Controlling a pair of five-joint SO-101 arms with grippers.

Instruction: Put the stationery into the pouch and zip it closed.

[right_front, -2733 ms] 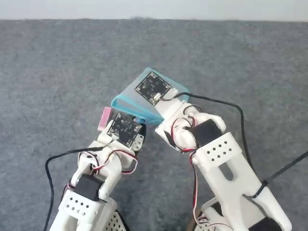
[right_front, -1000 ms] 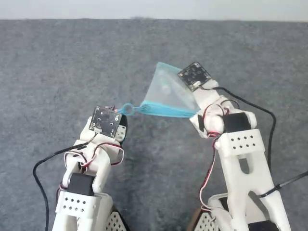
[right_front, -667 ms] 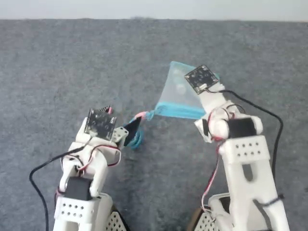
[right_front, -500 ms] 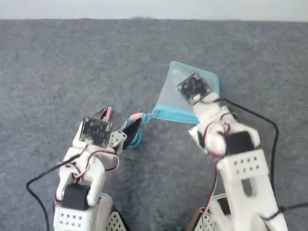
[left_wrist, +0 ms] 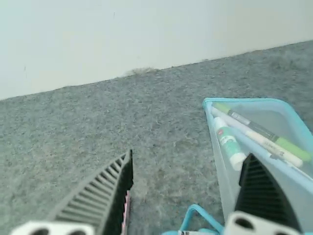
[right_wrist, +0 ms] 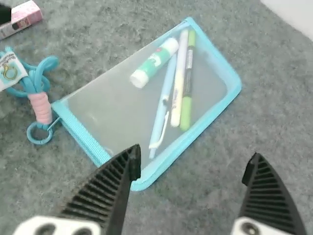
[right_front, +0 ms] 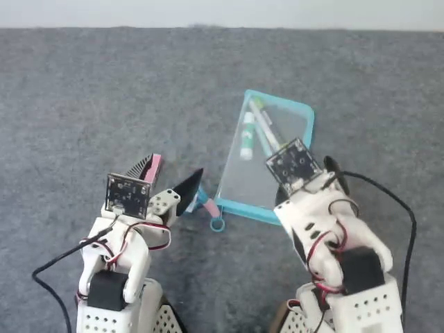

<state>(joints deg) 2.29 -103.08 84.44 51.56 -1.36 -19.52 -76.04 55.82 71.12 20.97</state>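
A second ago my right tool held the clear, blue-edged pouch up off the table while my left tool tugged its zip cord. Now the pouch lies flat on the grey table ahead of the arms, glue stick and pens inside. Both tools have let go and hang spread wide, gripping nothing. The zip looks run to its end, so closing seems done, though a small pink box lies outside, beside the left tool.
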